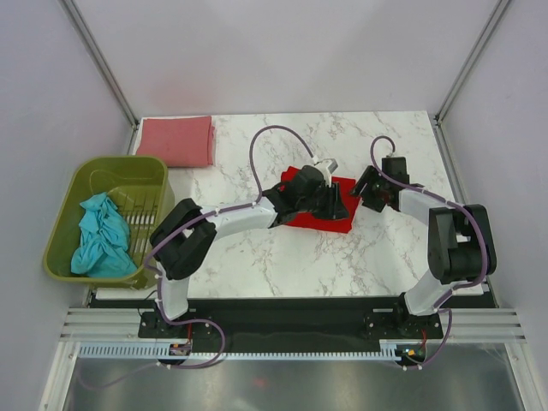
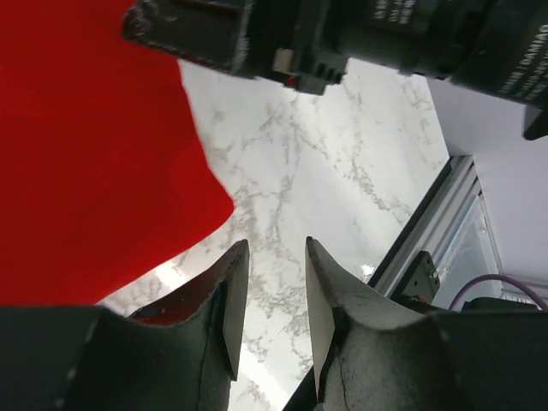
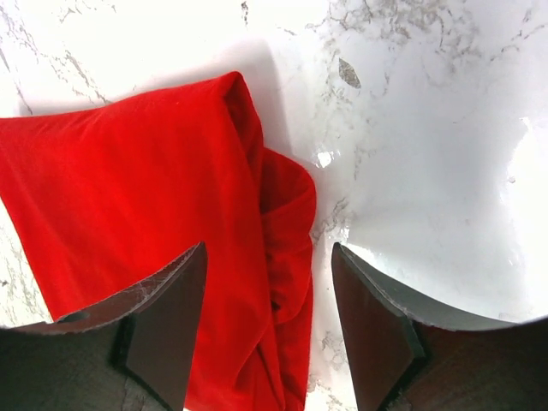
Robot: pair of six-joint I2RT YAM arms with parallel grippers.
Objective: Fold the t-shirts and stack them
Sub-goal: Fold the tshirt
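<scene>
Red shirt [image 1: 336,222] folded mid-tabletop [image 1: 342,265]. Left gripper [image 2: 275,255] parted, empty, beside its edge. Right gripper [image 3: 268,257] wide apart, empty, over shirt's right edge. Pink shirt [image 1: 177,140] far-left corner; teal shirt [image 1: 103,235] in basket [image 1: 128,171].

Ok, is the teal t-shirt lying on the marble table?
No, the teal t-shirt lies crumpled inside the olive-green basket, off the left side of the marble top.
</scene>
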